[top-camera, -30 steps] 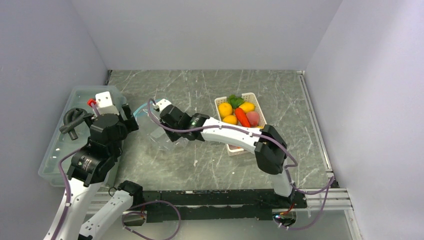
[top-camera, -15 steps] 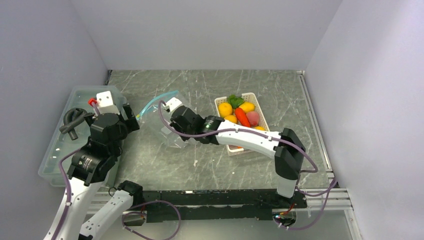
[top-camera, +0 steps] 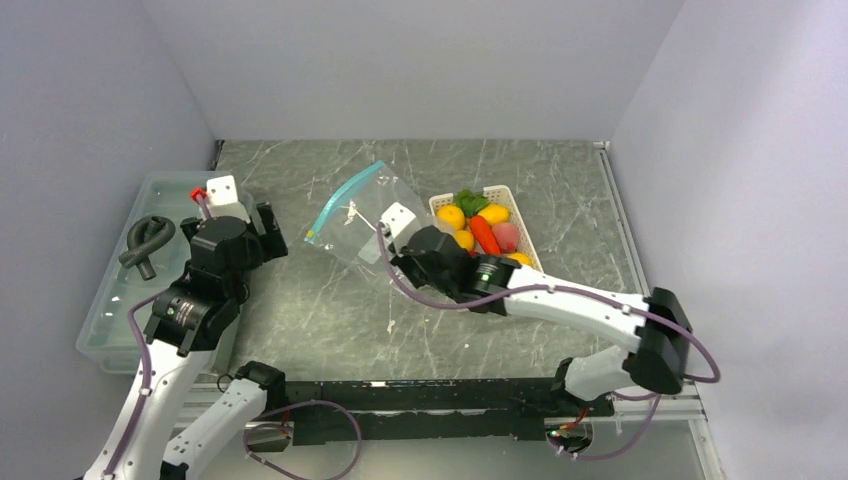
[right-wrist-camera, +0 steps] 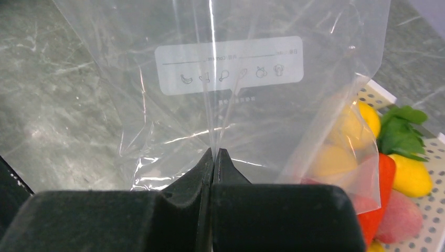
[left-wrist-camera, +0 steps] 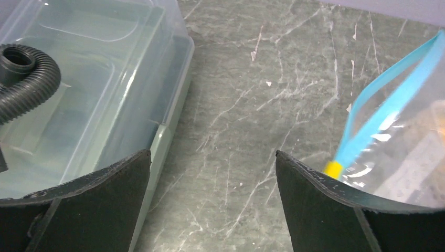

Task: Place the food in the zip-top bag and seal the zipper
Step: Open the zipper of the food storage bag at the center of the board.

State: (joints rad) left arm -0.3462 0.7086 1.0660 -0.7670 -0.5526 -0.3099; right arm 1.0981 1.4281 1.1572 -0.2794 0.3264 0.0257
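Two robot arms over a grey marbled table (top-camera: 420, 330), with one clear zip-top bag (top-camera: 365, 215) and one white basket (top-camera: 517, 203) of toy food.

The right gripper (right-wrist-camera: 214, 157) has its fingers pressed together, pinching a fold of the bag, which hangs just left of the basket with its one teal zipper (top-camera: 343, 203) facing the left arm. The left gripper (left-wrist-camera: 210, 157) is spread wide and holds nothing, near the zipper's end. The food (top-camera: 480, 228) lies in the basket: four yellow or orange fruits, one red-orange long piece, one pinkish piece and one green leafy piece. One translucent bin (top-camera: 105, 330) on the left holds one black ribbed hose (top-camera: 150, 240).
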